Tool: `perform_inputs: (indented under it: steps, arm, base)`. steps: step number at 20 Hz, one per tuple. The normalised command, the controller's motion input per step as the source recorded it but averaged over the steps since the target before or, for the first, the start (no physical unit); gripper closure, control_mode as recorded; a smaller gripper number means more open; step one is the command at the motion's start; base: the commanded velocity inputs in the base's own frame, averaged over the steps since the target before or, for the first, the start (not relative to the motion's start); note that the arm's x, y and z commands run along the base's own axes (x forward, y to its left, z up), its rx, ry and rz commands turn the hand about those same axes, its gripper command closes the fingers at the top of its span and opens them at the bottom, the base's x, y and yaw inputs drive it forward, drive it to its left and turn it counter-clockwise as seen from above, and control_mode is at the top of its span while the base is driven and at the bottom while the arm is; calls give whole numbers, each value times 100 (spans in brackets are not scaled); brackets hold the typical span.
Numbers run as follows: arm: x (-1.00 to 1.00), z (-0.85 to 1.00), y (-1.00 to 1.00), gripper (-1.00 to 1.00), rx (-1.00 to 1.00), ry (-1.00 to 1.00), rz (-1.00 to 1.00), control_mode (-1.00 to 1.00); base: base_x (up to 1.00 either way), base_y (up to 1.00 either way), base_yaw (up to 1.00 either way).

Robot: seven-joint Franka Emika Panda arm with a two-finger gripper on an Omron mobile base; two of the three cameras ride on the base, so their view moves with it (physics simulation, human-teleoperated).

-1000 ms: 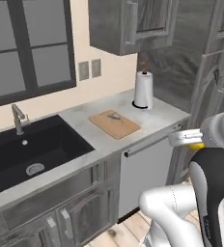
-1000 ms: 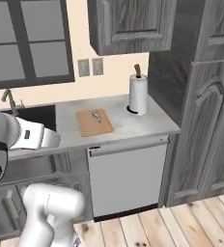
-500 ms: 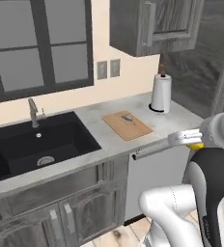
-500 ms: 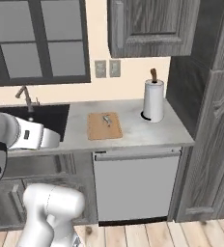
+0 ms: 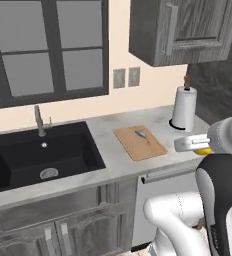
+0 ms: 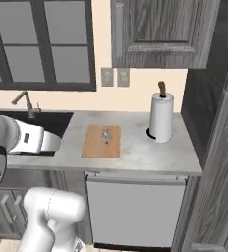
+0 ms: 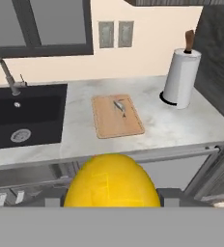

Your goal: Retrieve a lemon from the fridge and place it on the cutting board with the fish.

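Note:
My gripper (image 7: 111, 198) is shut on the lemon (image 7: 111, 181), a bright yellow fruit that bulges up between the fingertips in the hand view. Seen from the left base, the gripper (image 5: 195, 147) hovers off the counter's front edge, right of the cutting board (image 5: 139, 142), with the lemon (image 5: 204, 151) peeking out under it. The light wooden cutting board (image 7: 117, 116) lies flat on the grey counter, apart from the hand. The small silvery fish (image 7: 119, 107) rests on its far half. Board (image 6: 102, 141) and fish (image 6: 106, 135) also appear from the right base. The fridge is out of view.
A paper towel roll (image 5: 184, 108) stands upright right of the board. A black sink (image 5: 38, 155) with a faucet (image 5: 39, 120) lies to the left. A wall cabinet (image 6: 160, 32) hangs above, a tall dark cabinet (image 6: 214, 123) closes the right, and a dishwasher front (image 6: 135, 209) sits below.
The whole scene has shifted in both base views, so the camera has moved; the counter with the board now sits more centred and squarer. The gripper has kept its hold on the lemon.

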Motion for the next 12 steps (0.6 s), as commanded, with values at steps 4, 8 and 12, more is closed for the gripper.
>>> perform_inputs:
  steps: [4,8,12]
  arm:
    - [0,0,0,100,0,0,0,100]
    - [0,0,0,100,0,0,0,100]
    - [0,0,0,100,0,0,0,100]
  base:
    - [56,-42,13]
    - [16,-12,7]
    - [0,0,4]
